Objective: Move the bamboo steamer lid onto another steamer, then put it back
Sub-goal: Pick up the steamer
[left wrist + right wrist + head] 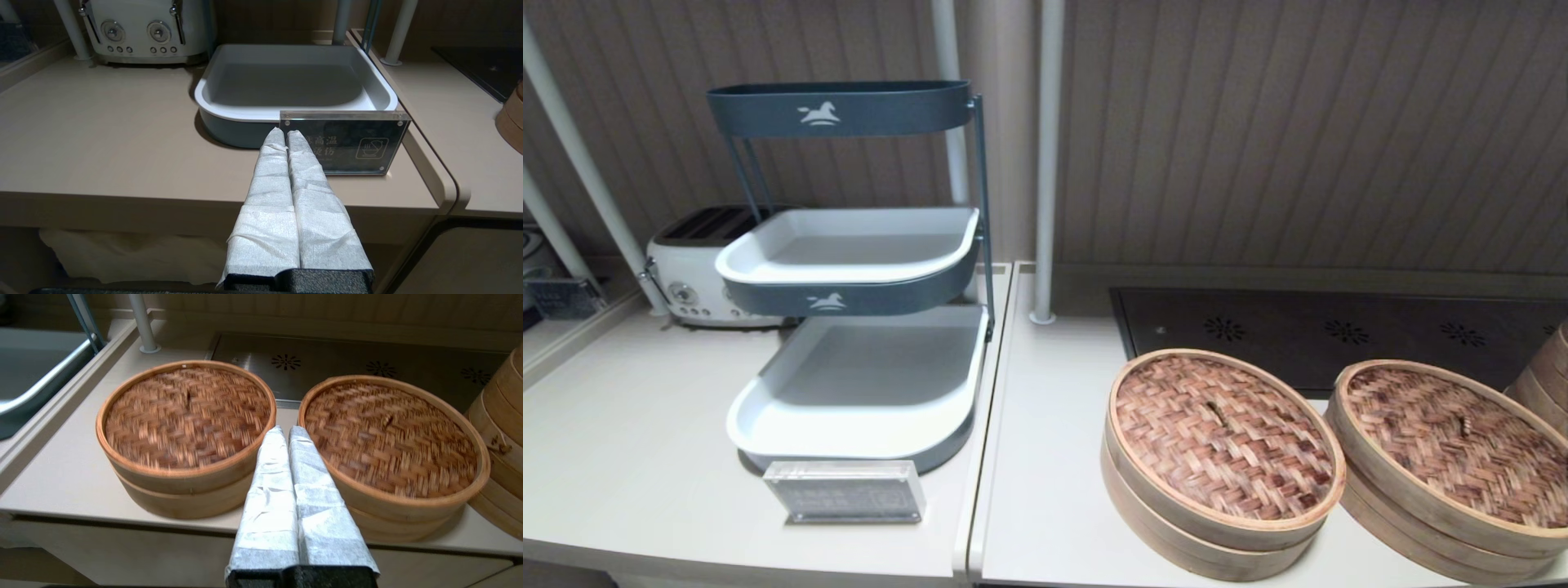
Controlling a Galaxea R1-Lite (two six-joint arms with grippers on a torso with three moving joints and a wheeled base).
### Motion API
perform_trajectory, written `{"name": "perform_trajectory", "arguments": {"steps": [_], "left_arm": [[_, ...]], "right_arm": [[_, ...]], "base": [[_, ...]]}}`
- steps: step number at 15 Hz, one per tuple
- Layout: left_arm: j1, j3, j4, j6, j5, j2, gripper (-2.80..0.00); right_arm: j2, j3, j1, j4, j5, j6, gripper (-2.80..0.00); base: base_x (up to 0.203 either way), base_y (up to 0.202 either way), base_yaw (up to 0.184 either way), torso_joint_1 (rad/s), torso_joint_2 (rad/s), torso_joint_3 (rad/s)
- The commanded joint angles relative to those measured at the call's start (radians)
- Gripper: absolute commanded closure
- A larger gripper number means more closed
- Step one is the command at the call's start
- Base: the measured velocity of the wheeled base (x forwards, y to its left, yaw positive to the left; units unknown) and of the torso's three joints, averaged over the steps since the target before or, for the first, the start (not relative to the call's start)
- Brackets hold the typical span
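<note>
The bamboo steamer lid (1223,437) (186,414), reddish-pink herringbone weave with a dark centre knot, sits on its steamer at the counter's near right. To its right stands another steamer (1454,469) (394,449) under its own browner, yellow-mottled lid. My right gripper (284,430) is shut and empty, hanging off the counter's front edge and pointing at the gap between the two steamers. My left gripper (284,131) is shut and empty too, held before the counter's front on the left, in front of an acrylic sign. Neither gripper shows in the head view.
A three-tier grey-and-white tray rack (858,359) stands left of centre, with the acrylic sign (847,491) (345,143) before it and a white toaster (698,269) behind. A dark hob panel (1339,331) lies behind the steamers. A further stack of steamer rings (1547,376) stands at far right.
</note>
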Motion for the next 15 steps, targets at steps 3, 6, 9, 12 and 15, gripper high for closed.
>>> {"name": "perform_trajectory", "arguments": {"steps": [3, 6, 9, 12, 15], "left_arm": [[0.000, 0.028, 0.000, 0.000, 0.000, -0.002, 0.00], [0.000, 0.028, 0.000, 0.000, 0.000, -0.002, 0.00], [0.000, 0.028, 0.000, 0.000, -0.002, -0.002, 0.00], [0.000, 0.028, 0.000, 0.000, 0.000, -0.002, 0.00], [0.000, 0.028, 0.000, 0.000, 0.000, -0.002, 0.00]], "right_arm": [[0.429, -0.326, 0.026, 0.124, 0.014, 0.026, 0.00], [0.682, -0.598, 0.091, 0.325, 0.039, 0.044, 0.00], [0.903, -0.767, 0.143, 0.430, 0.047, 0.052, 0.00], [1.106, -0.928, 0.184, 0.490, 0.047, 0.067, 0.00], [1.230, -1.032, 0.218, 0.521, 0.045, 0.077, 0.00]], "base": [[0.000, 0.000, 0.000, 0.000, 0.00, 0.000], [0.000, 0.000, 0.000, 0.000, 0.00, 0.000], [0.000, 0.000, 0.000, 0.000, 0.00, 0.000], [0.000, 0.000, 0.000, 0.000, 0.00, 0.000], [0.000, 0.000, 0.000, 0.000, 0.00, 0.000]]}}
